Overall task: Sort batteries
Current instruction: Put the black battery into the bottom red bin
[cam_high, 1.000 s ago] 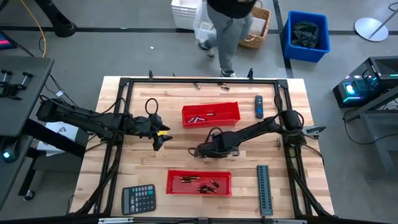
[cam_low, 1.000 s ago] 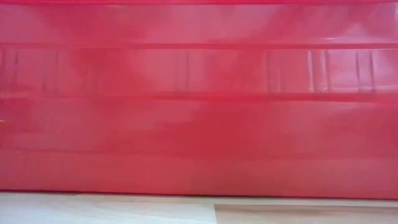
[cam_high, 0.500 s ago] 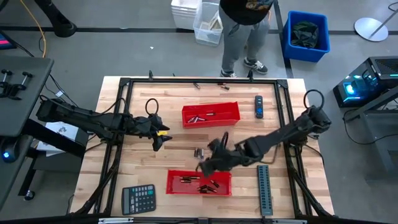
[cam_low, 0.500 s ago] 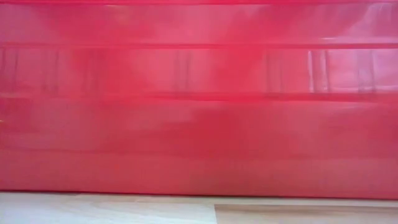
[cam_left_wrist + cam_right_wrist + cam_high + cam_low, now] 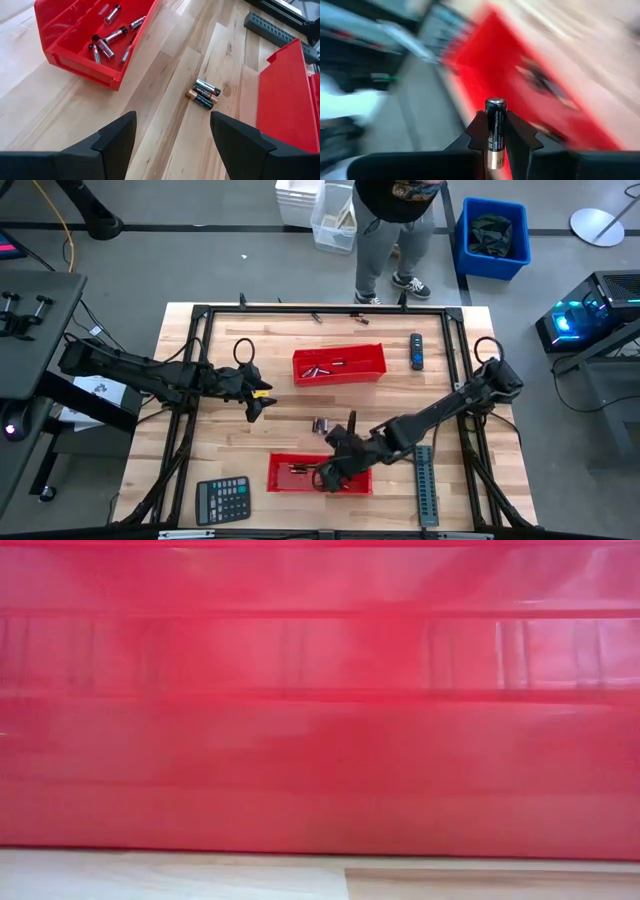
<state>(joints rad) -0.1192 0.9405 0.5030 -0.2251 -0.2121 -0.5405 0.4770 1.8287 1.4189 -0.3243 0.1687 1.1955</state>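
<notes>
upper red tray (image 5: 338, 364): several batteries (image 5: 107, 42)
lower red tray (image 5: 290, 474): more batteries
right fingers (image 5: 495, 137): pinching one battery (image 5: 495, 131) over lower tray
left fingers (image 5: 170, 135): spread wide, nothing held

The low view is filled edge to edge by the glossy red plastic wall of a tray (image 5: 320, 700); everything behind it is hidden. In the right wrist view, the red tray (image 5: 520, 85) and all surroundings are motion-blurred; its contents cannot be identified. In the high view, the right gripper (image 5: 328, 475) covers part of the near red plastic tray (image 5: 285, 462); its fingertips are too small to distinguish. The standing person (image 5: 392, 220) is cut off by the upper edge.
</notes>
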